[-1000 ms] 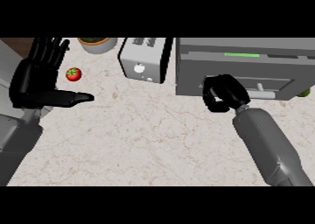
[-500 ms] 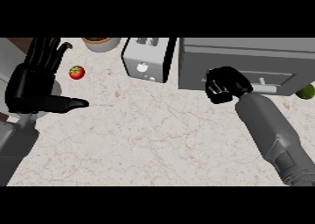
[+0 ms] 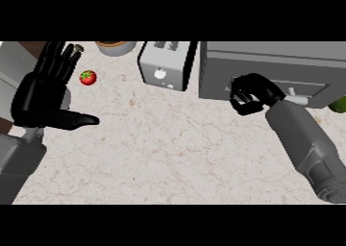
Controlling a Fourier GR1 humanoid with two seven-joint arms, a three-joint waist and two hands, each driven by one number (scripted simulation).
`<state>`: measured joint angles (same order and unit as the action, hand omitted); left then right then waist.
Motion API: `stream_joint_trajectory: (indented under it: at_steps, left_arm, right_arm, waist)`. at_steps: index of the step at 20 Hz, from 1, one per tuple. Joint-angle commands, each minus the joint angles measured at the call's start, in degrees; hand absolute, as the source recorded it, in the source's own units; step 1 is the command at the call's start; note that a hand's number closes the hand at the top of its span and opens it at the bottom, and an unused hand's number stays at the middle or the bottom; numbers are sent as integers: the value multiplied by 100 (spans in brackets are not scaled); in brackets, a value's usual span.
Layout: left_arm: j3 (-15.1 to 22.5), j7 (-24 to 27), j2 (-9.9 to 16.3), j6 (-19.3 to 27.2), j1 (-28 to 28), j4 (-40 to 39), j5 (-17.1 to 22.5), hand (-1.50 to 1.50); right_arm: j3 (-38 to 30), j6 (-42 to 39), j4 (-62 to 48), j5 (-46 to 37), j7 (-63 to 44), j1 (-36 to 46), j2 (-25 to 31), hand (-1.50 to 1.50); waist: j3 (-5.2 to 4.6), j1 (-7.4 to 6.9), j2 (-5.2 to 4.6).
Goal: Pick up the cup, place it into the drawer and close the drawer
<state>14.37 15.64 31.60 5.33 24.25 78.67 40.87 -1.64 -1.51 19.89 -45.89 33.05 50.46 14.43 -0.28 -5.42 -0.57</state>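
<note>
presently the right hand (image 3: 253, 93) sits against the front of the drawer unit (image 3: 275, 72), fingers curled with nothing seen in them, likely placed there to push the drawer front in. the cup is not visible, so it may already be inside the drawer. the left hand (image 3: 43, 93) rests open, fingers up, well left of the drawer unit, beside a tomato (image 3: 88, 77).

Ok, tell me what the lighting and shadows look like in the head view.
Head view: the light is even, with no glare on the counter; the toaster and the grey drawer unit show darker side faces; the black left hand and right hand lose detail in their own darkness; cast shadows are faint.
</note>
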Motion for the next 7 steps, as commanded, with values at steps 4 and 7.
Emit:
stream_joint_trajectory:
  at_steps: [4,7]
  left_arm:
    - [12,27,-71,-188,-60,-50,52,-150]
    - [97,-32,-199,-4,50,-31,-41,-150]
  right_arm:
    - [-434,433,-338,134,-465,496,481,150]
    - [-503,258,-334,207,-270,557,670,150]
  waist:
    - [51,-144,-246]
    - [59,-121,-253]
